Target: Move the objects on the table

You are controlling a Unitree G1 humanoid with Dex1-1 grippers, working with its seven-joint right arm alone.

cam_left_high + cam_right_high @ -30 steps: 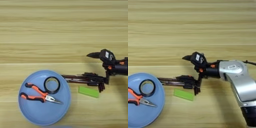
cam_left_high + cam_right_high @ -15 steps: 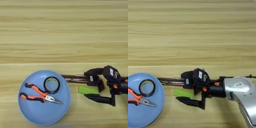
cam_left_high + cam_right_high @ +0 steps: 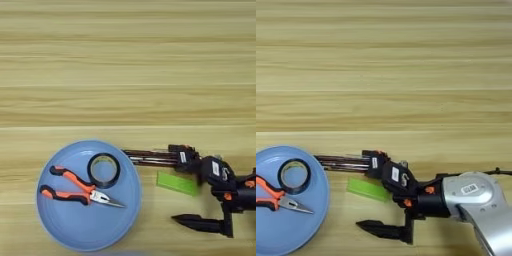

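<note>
Pale wooden planks form the desk [image 3: 125, 75]. A flat green rectangular block [image 3: 368, 190] is straddled by the two-fingered black gripper [image 3: 371, 197], its fingers spread wide apart. Closing on the block is judged next, clear of the dark hex-key bundle [image 3: 343, 162].

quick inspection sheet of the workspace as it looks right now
surface: wooden table, pale planks
job's things: pliers and black tape roll lie in the blue plate; hex key bundle just right of the plate; green block below the bundle
clutter: nothing seen
grippers: right gripper open, one finger over the bundle, the other below the block
cables: thin black cable by the forearm
surroundings: nothing seen
</note>
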